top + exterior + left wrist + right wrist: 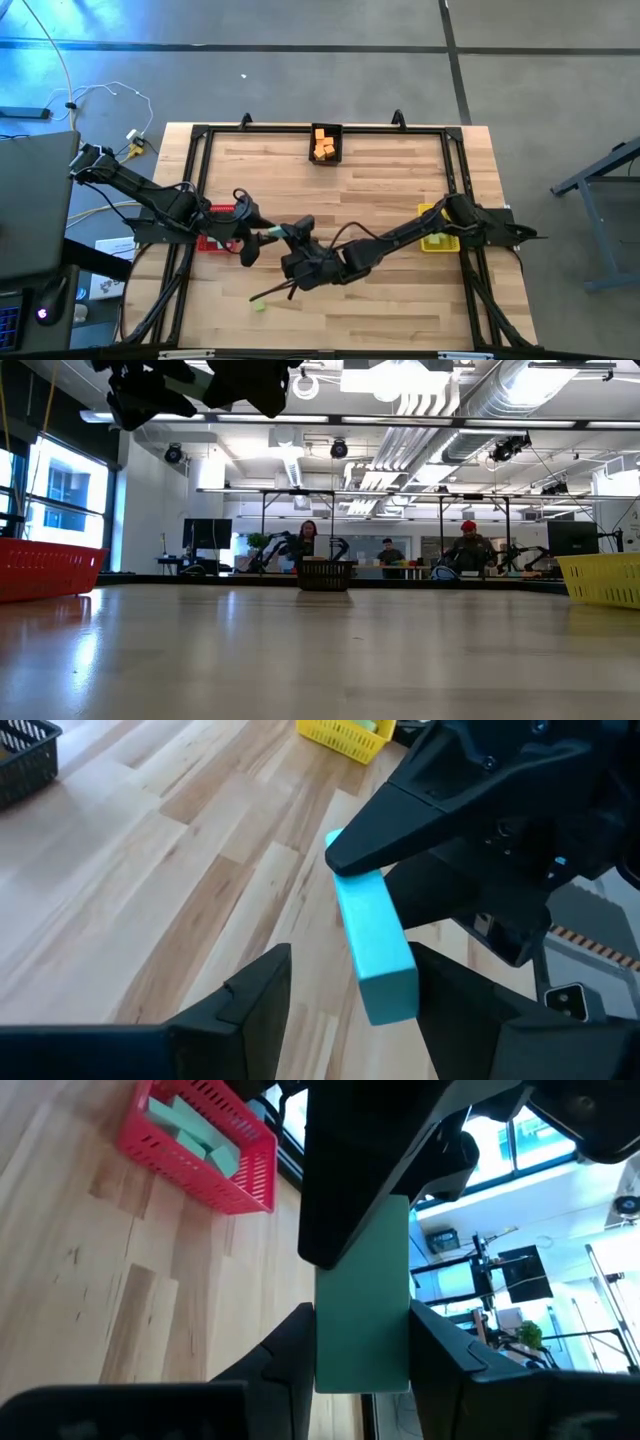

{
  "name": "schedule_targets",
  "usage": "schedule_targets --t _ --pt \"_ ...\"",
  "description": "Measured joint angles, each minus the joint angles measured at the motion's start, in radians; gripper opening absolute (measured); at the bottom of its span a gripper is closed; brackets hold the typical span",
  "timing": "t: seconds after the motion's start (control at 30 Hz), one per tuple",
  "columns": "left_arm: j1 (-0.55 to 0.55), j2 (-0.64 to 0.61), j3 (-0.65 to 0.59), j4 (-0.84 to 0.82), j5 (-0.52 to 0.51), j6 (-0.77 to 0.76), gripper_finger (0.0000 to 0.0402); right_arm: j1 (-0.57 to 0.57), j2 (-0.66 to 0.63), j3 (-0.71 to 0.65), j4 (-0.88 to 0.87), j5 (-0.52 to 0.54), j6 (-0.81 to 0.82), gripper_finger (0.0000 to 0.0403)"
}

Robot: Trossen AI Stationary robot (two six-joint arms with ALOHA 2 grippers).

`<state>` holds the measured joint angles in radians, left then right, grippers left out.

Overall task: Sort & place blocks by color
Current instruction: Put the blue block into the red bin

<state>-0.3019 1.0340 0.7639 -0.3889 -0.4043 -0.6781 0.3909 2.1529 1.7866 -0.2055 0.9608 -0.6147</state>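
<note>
high: straight down, far | low: table-level, facing room | wrists: close, sharing teal block [375, 945]

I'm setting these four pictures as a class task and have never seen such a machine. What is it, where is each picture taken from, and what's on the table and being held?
It is a robot with two dark arms, each ending in a two-finger gripper. One picture looks straight down, one looks level along the table, and two come from cameras on the wrists. The right gripper is shut on a teal block, held between the open fingers of the left gripper above the middle of the table. A red bin holds teal blocks, a black bin holds orange blocks, and a yellow bin sits on the right. One yellow-green block lies loose.
</note>
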Motion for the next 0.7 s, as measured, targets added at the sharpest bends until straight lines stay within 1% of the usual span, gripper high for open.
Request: schedule_targets --t 0.4,0.53,0.7 --pt "0.001 0.000 0.000 0.038 -0.008 0.043 0.0174 0.001 0.000 0.000 0.001 -0.010 -0.022 0.0099" --pt "0.002 0.000 0.000 0.052 -0.031 0.055 0.0151 0.002 0.000 0.000 0.000 -0.007 -0.022 0.0099" --pt "0.002 0.000 0.000 0.057 -0.022 0.087 0.0110 0.002 0.000 0.000 0.000 0.001 -0.023 0.0099"
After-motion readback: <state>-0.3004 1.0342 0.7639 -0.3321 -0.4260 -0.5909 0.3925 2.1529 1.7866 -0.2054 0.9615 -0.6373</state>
